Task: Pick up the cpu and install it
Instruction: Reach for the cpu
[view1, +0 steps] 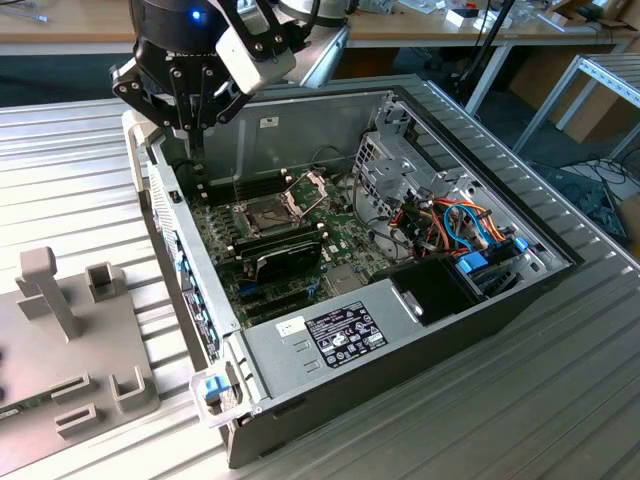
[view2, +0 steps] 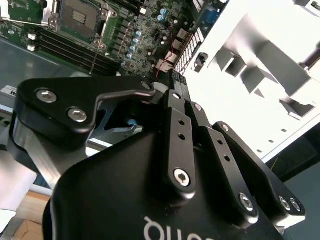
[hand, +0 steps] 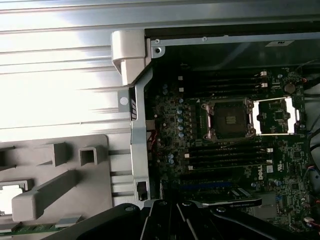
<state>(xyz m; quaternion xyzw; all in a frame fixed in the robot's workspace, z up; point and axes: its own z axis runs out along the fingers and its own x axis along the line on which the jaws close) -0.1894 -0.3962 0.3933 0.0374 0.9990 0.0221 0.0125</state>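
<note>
Note for you: the gripper (view1: 196, 148) hangs over the rear corner of the open computer case (view1: 290, 140), at the exterior view's left. Its fingers are drawn together with nothing between them. In the first wrist view the socket (hand: 230, 119) lies uncovered on the motherboard (hand: 280, 170), with the retention frame (hand: 274, 116) swung back beside it. The cpu (hand: 10, 196), as far as the glare lets you judge, is the pale square seated in a recess of the grey fixture tray (hand: 60, 165). It is outside the case, well apart from the gripper.

readable text: "DELL" on the motherboard | power supply label (view1: 341, 336): print illegible
</note>
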